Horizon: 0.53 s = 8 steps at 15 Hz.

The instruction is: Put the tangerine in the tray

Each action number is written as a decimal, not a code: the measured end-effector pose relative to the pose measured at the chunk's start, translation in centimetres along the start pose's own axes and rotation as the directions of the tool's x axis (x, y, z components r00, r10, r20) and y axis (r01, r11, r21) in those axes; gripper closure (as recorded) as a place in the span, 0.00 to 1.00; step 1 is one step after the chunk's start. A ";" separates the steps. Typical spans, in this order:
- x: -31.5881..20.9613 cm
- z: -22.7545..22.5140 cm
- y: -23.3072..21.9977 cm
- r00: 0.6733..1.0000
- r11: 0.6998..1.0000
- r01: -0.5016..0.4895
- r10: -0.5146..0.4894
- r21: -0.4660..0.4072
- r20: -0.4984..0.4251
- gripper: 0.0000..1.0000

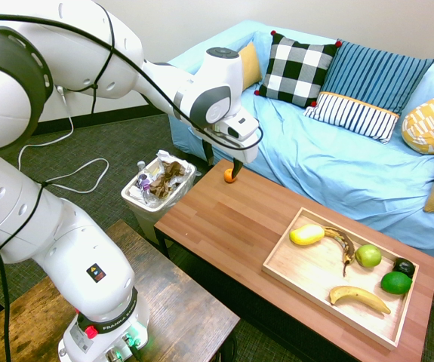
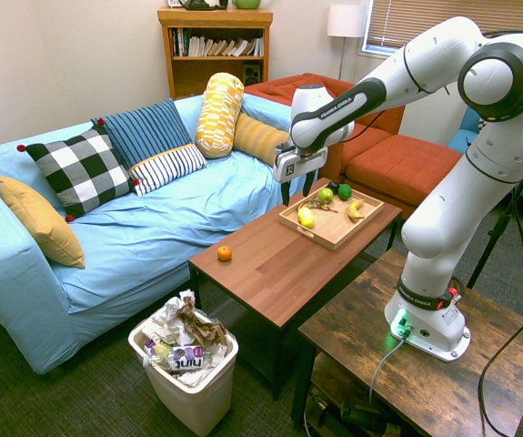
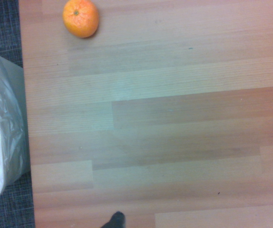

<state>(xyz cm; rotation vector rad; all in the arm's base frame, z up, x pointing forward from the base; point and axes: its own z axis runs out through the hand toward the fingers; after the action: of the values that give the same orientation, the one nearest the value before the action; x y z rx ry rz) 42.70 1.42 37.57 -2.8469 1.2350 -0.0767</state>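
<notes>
One tangerine (image 1: 230,176), one tray (image 1: 292,270), two bananas (image 1: 358,296), six cushions (image 1: 298,66).

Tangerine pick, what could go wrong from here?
1. The tangerine sits near the table corner; it is round, so a nudge from the open gripper could roll it off, maybe into the trash bin beside that end.
2. The tray already holds a lemon, bananas, an apple and a lime, so only part of it is free.

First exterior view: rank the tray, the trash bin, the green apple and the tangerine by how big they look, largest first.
1. tray
2. trash bin, though it sits farther back and is partly hidden by the table
3. green apple
4. tangerine, partly hidden behind the end effector
</notes>
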 end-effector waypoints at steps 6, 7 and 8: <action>0.8 1.1 -2.0 0.999 0.999 -0.015 0.016 0.044 -0.036 0.00; 0.9 1.8 -3.0 0.999 0.998 -0.018 0.020 0.053 -0.041 0.00; 0.8 2.7 -4.2 0.999 0.998 -0.019 0.021 0.057 -0.043 0.00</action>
<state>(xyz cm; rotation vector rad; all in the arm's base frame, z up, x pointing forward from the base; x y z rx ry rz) 46.47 3.79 35.12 -2.7983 1.2479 -0.1712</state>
